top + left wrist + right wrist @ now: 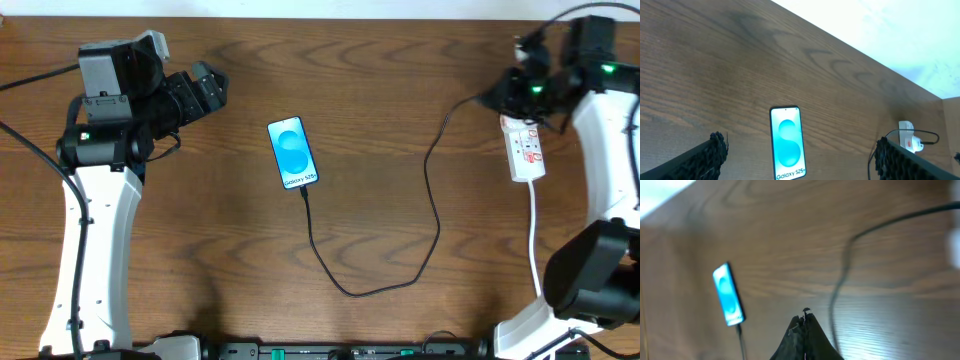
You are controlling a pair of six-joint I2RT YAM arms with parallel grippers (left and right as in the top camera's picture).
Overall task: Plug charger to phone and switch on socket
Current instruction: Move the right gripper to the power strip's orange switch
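Observation:
The phone (293, 153) lies flat on the wooden table with its blue screen up; it also shows in the left wrist view (787, 142) and the right wrist view (728, 294). The black charger cable (432, 210) has its tip in the phone's near end, loops across the table and runs up to the white socket strip (526, 150) at the right. My left gripper (797, 155) is open and empty, well left of the phone. My right gripper (805, 317) is shut and empty, above the far end of the socket strip.
The strip's white cord (535, 245) runs toward the front edge beside the right arm's base. The table's far edge meets a white wall (890, 30). Bare wood lies between the phone and the left arm.

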